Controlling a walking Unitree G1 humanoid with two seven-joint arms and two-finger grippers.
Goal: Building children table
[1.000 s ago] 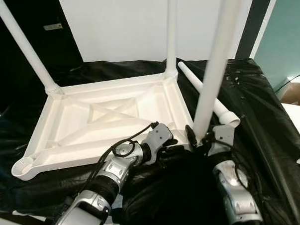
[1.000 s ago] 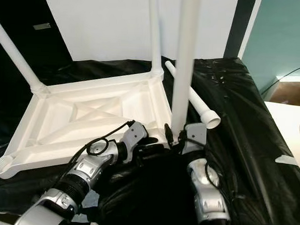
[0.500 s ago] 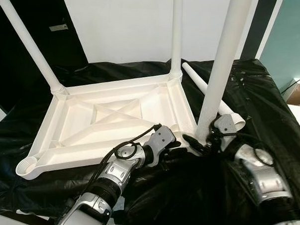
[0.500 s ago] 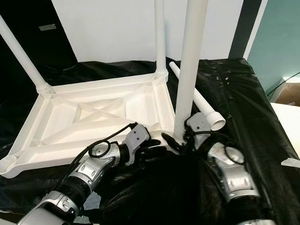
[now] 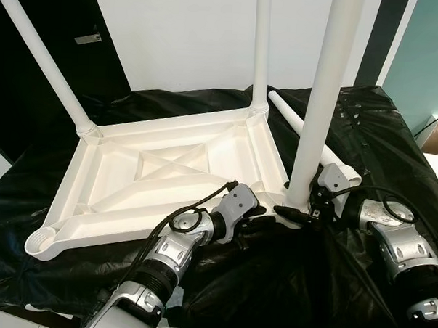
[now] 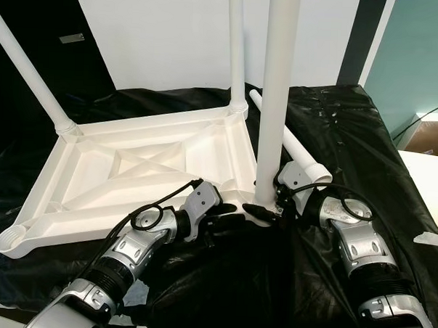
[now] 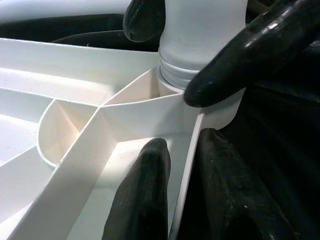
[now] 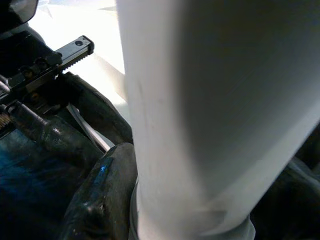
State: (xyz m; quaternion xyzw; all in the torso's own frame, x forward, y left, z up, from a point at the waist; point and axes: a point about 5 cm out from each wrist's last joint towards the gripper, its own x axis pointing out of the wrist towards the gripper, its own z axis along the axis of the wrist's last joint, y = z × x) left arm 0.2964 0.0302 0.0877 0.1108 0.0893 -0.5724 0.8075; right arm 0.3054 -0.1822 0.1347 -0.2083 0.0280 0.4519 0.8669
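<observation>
Status: white plastic children's table (image 5: 167, 176) lies upside down on the black plastic sheeting (image 5: 365, 141), ribbed underside up. Three white tube legs stand in corner sockets: far-left leg (image 5: 45, 62), far-right leg (image 5: 262, 50), and the near-right leg (image 5: 320, 103) now in hand. The near-left corner socket (image 5: 40, 240) is empty. The fourth, loose white tube leg (image 5: 307, 135) lies on the sheeting just beyond the right jaws. My read: three of four done, pending a check that the near-right leg is fully seated; left to do are the last leg and flipping the table.

Right gripper (image 5: 304, 208): jaws closed around the base of the near-right leg, just above its socket. Left gripper (image 5: 264, 222): jaws pinching the table's rim wall beside that same socket, one finger inside the frame, one outside, looks like bracing.

View differences:
- Left wrist view shows what the head views can't: leg collar (image 7: 175, 75) sits in the socket with ridged rings still exposed above the rim, so possibly not fully home. Left fingers (image 7: 145, 200) straddle the thin rim wall; the right gripper's fingertips are beyond them against the leg.
- Right wrist view is mostly leg surface (image 8: 210, 110), with one dark finger (image 8: 105, 195) against it. No seating info there.
- Head views give the overall count and the empty socket.
</observation>
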